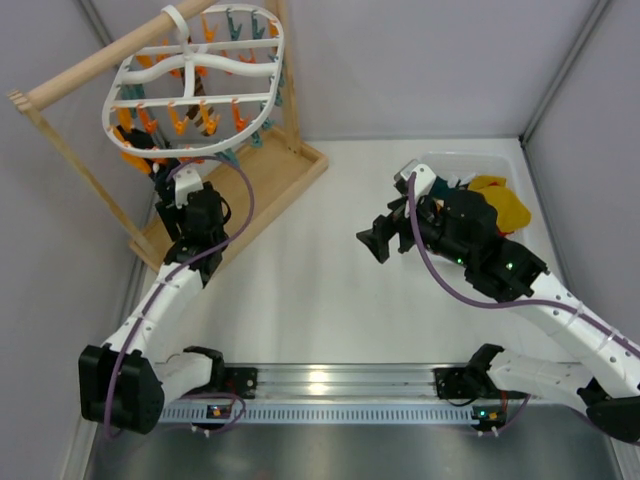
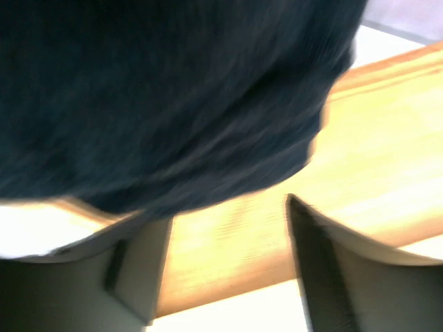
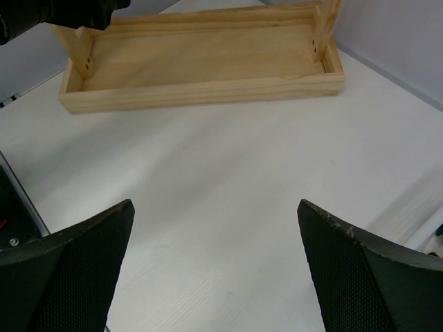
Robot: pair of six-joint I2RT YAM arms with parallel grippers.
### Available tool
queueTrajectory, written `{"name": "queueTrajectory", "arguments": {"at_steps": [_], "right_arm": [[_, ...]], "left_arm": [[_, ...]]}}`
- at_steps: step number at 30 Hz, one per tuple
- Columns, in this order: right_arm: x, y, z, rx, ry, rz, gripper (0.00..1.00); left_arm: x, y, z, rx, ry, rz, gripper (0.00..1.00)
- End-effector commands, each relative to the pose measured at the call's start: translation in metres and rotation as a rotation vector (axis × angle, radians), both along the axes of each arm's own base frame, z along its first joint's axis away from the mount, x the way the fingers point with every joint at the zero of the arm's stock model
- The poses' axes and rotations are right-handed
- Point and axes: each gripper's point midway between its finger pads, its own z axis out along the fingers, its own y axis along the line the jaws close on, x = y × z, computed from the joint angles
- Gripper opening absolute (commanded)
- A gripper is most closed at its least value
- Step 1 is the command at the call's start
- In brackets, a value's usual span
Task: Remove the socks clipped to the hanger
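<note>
Open right gripper (image 3: 214, 270) over table (image 3: 228, 173), left gripper (image 2: 228, 270) at dark sock (image 2: 173, 104).
Right jaws spread wide above white tabletop; left jaws also apart, blurred sock just above them, wooden stand tray (image 2: 374, 138) behind; farther back white hanger (image 1: 190, 85) on rod far left, yellow socks (image 1: 505, 208) in clear bin (image 1: 470, 158) far right.

No text, label, brand mark, number or sign can be read in any of the three views.
</note>
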Motion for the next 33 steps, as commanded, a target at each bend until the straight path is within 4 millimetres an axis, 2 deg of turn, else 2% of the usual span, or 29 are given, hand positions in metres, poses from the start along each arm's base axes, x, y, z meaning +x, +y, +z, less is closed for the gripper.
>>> {"name": "queueTrajectory", "arguments": {"at_steps": [1, 2, 3, 5, 7, 14, 19, 20, 22, 24, 26, 27, 29, 30, 32, 33], "right_arm": [[0.0, 0.002, 0.024, 0.063, -0.058, 0.014, 0.97], [0.001, 0.002, 0.025, 0.066, -0.062, 0.012, 0.97], [0.001, 0.002, 0.026, 0.07, -0.061, 0.01, 0.97], [0.0, 0.003, 0.026, 0.076, -0.059, 0.014, 0.97], [0.0, 0.003, 0.025, 0.083, -0.054, 0.014, 0.97], [-0.006, 0.005, 0.026, 0.114, -0.046, 0.033, 0.97], [-0.01, 0.005, 0.028, 0.133, -0.042, 0.043, 0.97], [-0.011, 0.006, 0.028, 0.137, -0.039, 0.045, 0.97], [-0.013, 0.007, 0.028, 0.145, -0.032, 0.055, 0.97], [-0.015, 0.007, 0.028, 0.151, -0.03, 0.063, 0.97], [-0.016, 0.007, 0.026, 0.146, -0.026, 0.064, 0.97], [-0.017, 0.006, 0.027, 0.147, -0.029, 0.064, 0.97], [-0.017, 0.006, 0.026, 0.145, -0.027, 0.064, 0.97], [-0.018, 0.005, 0.027, 0.147, -0.029, 0.064, 0.97], [-0.018, 0.005, 0.027, 0.147, -0.029, 0.067, 0.97], [-0.019, 0.006, 0.026, 0.146, -0.028, 0.069, 0.97]], "left_arm": [[0.017, -0.01, 0.019, -0.06, -0.088, -0.042, 0.67], [0.017, -0.011, 0.019, -0.072, -0.099, -0.044, 0.36], [0.015, -0.011, 0.019, -0.083, -0.107, -0.042, 0.25], [0.014, -0.012, 0.016, -0.1, -0.114, -0.04, 0.08], [0.013, -0.012, 0.013, -0.099, -0.109, -0.038, 0.0], [0.005, -0.034, 0.002, -0.17, -0.12, -0.15, 0.0], [-0.011, -0.056, 0.009, -0.214, -0.176, -0.25, 0.0], [-0.015, -0.067, 0.015, -0.217, -0.193, -0.285, 0.0], [-0.025, -0.066, 0.011, -0.169, -0.178, -0.248, 0.0], [-0.034, -0.079, 0.01, -0.159, -0.171, -0.274, 0.0], [-0.042, -0.082, 0.009, -0.166, -0.157, -0.305, 0.4], [-0.045, -0.082, 0.008, -0.17, -0.155, -0.314, 0.46], [-0.051, -0.085, 0.014, -0.182, -0.165, -0.355, 0.52], [-0.056, -0.083, 0.012, -0.177, -0.141, -0.358, 0.61], [-0.064, -0.073, 0.015, -0.168, -0.132, -0.322, 0.73], [-0.069, -0.069, 0.017, -0.166, -0.117, -0.302, 0.75]]}}
